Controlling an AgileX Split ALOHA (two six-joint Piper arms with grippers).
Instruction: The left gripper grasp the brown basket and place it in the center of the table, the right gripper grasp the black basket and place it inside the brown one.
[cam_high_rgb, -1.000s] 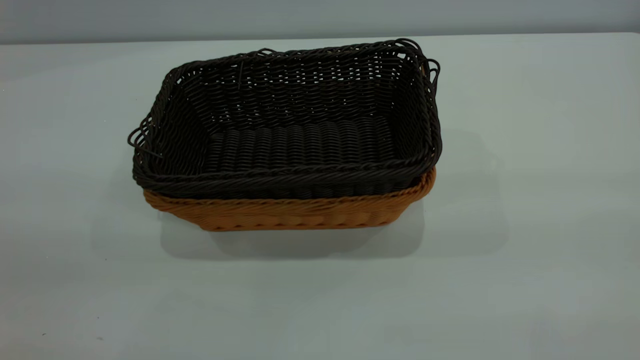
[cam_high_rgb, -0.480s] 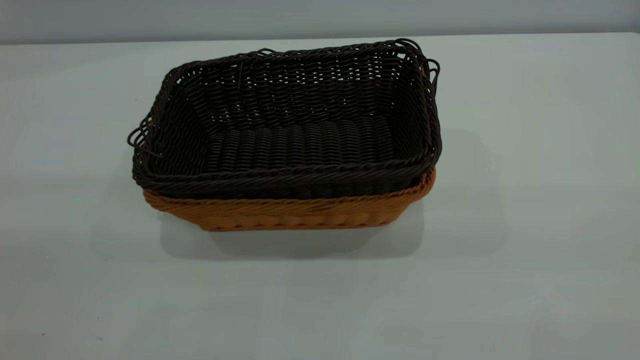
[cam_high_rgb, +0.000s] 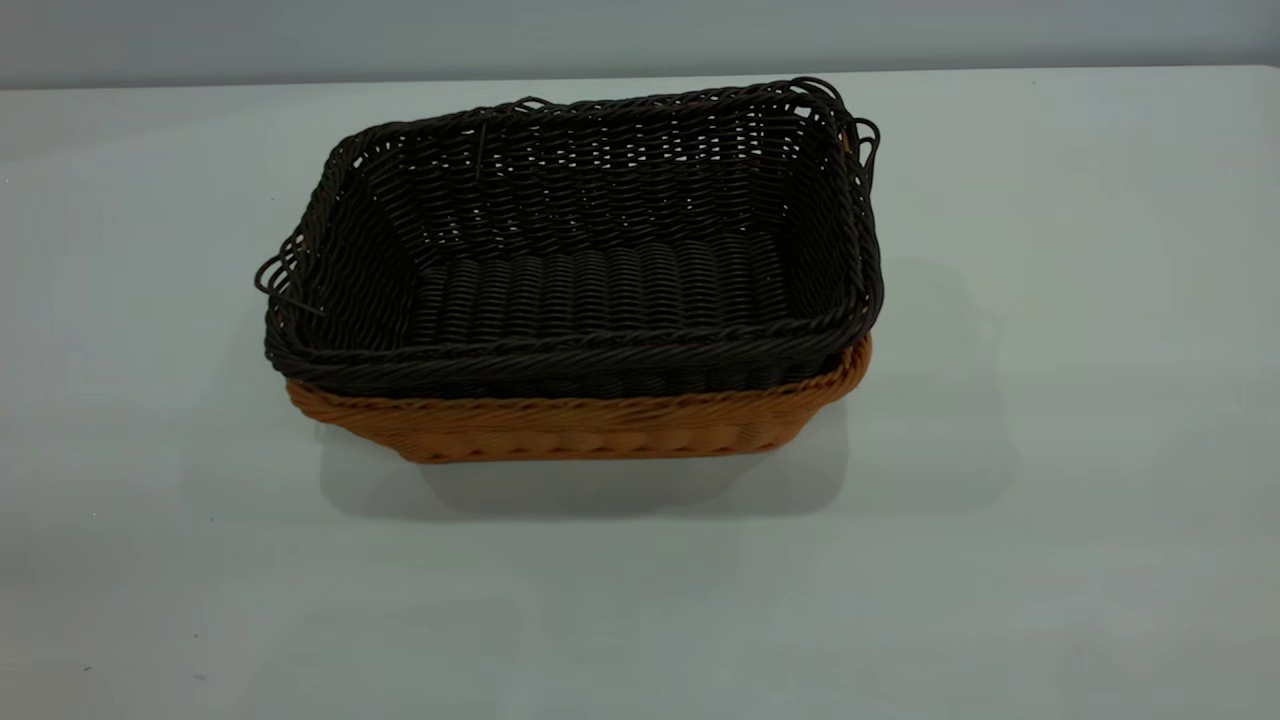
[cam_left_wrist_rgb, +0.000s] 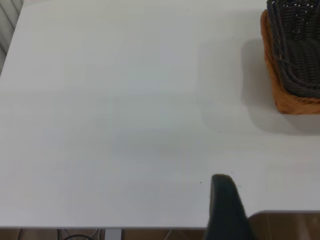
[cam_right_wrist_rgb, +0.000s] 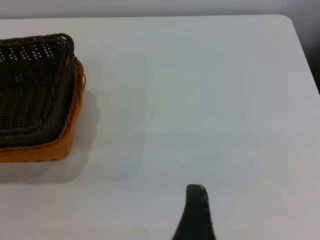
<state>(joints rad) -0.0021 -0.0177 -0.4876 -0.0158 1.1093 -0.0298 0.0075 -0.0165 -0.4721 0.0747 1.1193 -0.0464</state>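
Nesting looked complete: black basket (cam_high_rgb: 570, 250) sat inside brown basket (cam_high_rgb: 580, 428), mid-table (cam_high_rgb: 1050, 500). Left gripper (cam_left_wrist_rgb: 226, 207) and right gripper (cam_right_wrist_rgb: 196, 212) hung well apart, holding nothing; left part open, right open.

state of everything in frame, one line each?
black basket: nested inside the brown one, upright, nothing in it.
brown basket: upright on the table, holds the black basket.
left tool: clear of both baskets, one finger visible.
right tool: clear of both baskets, one finger visible.
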